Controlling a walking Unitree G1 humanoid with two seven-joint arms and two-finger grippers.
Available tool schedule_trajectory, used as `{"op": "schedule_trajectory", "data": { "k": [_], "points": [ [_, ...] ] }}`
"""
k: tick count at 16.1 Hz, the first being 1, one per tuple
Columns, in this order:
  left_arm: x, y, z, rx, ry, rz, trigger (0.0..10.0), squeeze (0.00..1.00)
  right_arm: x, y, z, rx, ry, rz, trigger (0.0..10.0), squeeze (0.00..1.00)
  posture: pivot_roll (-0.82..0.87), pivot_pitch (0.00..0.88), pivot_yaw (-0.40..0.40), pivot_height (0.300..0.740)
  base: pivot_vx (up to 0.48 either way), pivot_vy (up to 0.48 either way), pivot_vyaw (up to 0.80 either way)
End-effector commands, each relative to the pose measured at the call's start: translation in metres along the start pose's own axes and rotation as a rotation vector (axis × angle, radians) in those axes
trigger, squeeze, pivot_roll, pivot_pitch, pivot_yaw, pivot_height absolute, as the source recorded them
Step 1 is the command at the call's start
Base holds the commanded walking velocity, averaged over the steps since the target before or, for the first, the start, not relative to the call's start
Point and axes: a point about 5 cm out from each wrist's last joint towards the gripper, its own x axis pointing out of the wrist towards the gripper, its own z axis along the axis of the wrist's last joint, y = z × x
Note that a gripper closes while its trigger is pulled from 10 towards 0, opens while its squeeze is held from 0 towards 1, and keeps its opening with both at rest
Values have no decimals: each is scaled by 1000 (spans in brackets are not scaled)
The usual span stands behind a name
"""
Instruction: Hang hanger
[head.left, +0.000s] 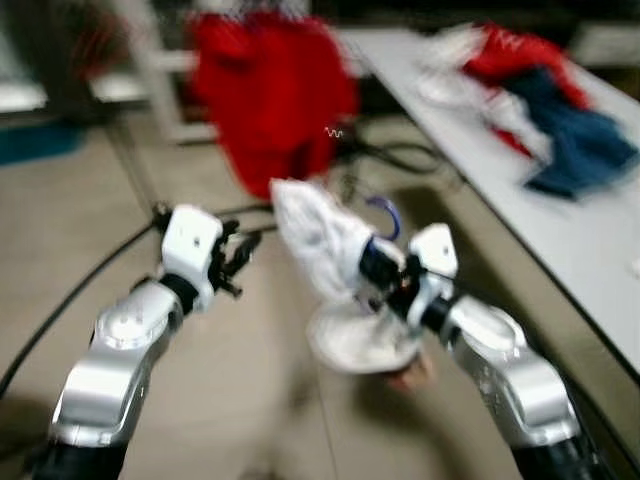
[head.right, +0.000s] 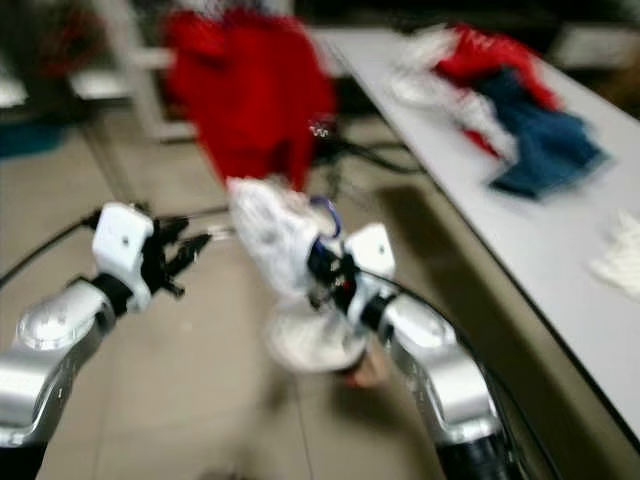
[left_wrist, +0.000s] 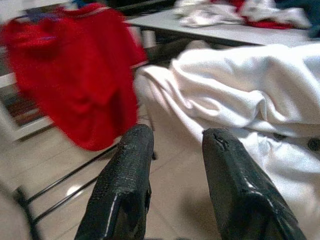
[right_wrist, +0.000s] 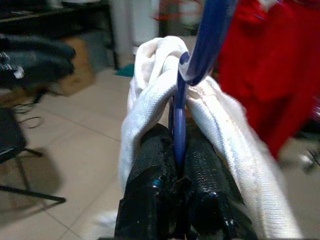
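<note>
The right wrist view shows the right claw (right_wrist: 180, 165) clamped tight on a blue hanger (right_wrist: 200, 45) draped in white cloth (head.left: 320, 240). Beside it, the left claw (left_wrist: 175, 170) gapes, holding nothing. Red garment (head.left: 270, 90) hangs beyond; clothes (head.left: 540, 100) lie on the worktop (head.left: 590, 250).

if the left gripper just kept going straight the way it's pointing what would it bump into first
Probably the white garment hanging from the blue hanger in the right gripper. The left gripper is open and points at it, though blur makes depth uncertain.

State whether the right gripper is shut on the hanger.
Shut: the right gripper pinches the blue hanger between both fingers, white garment draped around.
</note>
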Motion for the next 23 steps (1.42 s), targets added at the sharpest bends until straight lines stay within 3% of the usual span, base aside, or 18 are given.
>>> {"op": "schedule_trajectory", "data": {
  "k": [1,3,6,8,9,11,12,13,16,17,18,20,21,23],
  "points": [
    [6,-6,5,-1,-8,-24,10000,0,-4,-8,6,-22,-34,-46,10000,0,68,0,-6,740,0,-480,800],
    [6,-5,3,-66,1,-39,10000,0,-1,-13,6,-20,-52,-105,10000,0,73,0,-2,740,0,426,0],
    [6,2,4,40,-14,13,10000,0,-1,-16,7,-34,-67,-141,10000,0,67,0,-2,740,0,0,0],
    [11,4,4,27,-11,32,10000,0,-3,-18,7,-2,-72,-162,10000,0,62,0,-3,740,0,-480,0],
    [12,5,3,-27,-17,41,10000,0,-5,-19,8,2,-74,-167,10000,0,63,0,-4,740,0,0,0],
    [14,8,4,19,-8,52,10000,0,-8,-26,12,-33,-71,-188,10000,0,73,0,-8,740,0,0,0],
    [14,11,9,0,-30,36,10000,0,-8,-30,14,-49,-67,-201,10000,0,74,0,-12,740,0,0,0],
    [13,13,14,-43,-68,10,10000,1000,-6,-33,16,-60,-60,-207,10000,0,74,0,-12,740,0,0,0],
    [17,13,20,-62,-99,-56,10000,1000,1,-35,19,-42,-42,-220,10000,0,68,0,-15,740,0,0,0],
    [25,7,19,-47,-80,-105,10000,1000,7,-32,23,-1,-45,-217,10000,0,58,0,-9,740,0,0,0],
    [30,12,16,-20,-62,-66,10000,1000,11,-30,29,49,-64,-188,10000,0,47,0,-1,740,0,0,0],
    [30,32,16,2,-69,54,10000,1000,10,-28,33,55,-74,-133,10000,0,45,0,-4,740,0,0,0],
    [24,48,22,49,-109,88,10000,773,4,-28,36,43,-84,-56,10000,0,43,0,-13,740,0,0,0],
    [10,70,41,95,-194,-8,10000,616,-12,-29,42,17,-87,89,10000,0,46,0,-23,740,0,0,0]
  ]
}}
